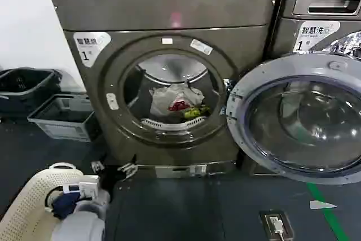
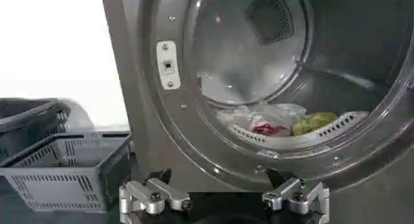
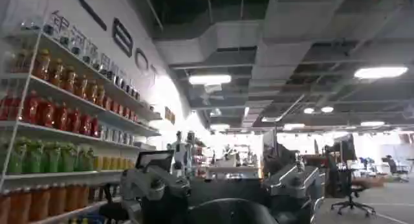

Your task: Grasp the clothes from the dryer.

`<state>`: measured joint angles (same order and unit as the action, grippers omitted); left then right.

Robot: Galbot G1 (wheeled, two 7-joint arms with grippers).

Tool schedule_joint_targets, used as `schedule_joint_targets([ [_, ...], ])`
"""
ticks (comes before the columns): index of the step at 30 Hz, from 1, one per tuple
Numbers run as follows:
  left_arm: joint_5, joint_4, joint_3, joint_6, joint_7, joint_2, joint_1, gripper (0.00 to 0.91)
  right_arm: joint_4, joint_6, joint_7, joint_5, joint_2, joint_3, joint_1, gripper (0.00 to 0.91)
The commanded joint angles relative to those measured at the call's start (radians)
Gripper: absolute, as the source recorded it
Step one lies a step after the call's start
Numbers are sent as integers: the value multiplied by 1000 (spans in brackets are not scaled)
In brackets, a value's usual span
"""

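Observation:
The bronze-grey dryer (image 1: 163, 9) stands in front of me with its silver-rimmed glass door (image 1: 299, 119) swung fully open to the right. The clothes (image 1: 177, 103), a small white bundle with red and yellow-green patches, lie at the bottom front of the drum. In the left wrist view the clothes (image 2: 272, 122) rest just behind the porthole rim of the dryer (image 2: 149, 115). My left gripper (image 2: 225, 203) is open and empty, low in front of the opening and well short of the clothes. My right gripper (image 3: 223, 186) is open and empty, pointing away into the room.
A dark basket (image 1: 25, 86) and a grey crate (image 1: 62, 117) sit on the floor left of the dryer. A white woven basket (image 1: 28, 207) stands at the bottom left beside my left arm (image 1: 79, 201). An LG machine (image 1: 327, 4) stands to the right, behind the open door.

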<state>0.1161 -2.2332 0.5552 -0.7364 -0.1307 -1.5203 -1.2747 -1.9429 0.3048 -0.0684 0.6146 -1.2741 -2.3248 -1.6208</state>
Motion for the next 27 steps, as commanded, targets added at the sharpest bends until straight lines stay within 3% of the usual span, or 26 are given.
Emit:
schedule_joint_targets([
  [1,-1,2,1,-49,-3,-1,1,907,51,-148,-35,-49,-4,37,-2,907],
  [27,4,6,-9,-49,-5,-5,-4,907,74,-136,-62,-53,-6,41,-8,907],
])
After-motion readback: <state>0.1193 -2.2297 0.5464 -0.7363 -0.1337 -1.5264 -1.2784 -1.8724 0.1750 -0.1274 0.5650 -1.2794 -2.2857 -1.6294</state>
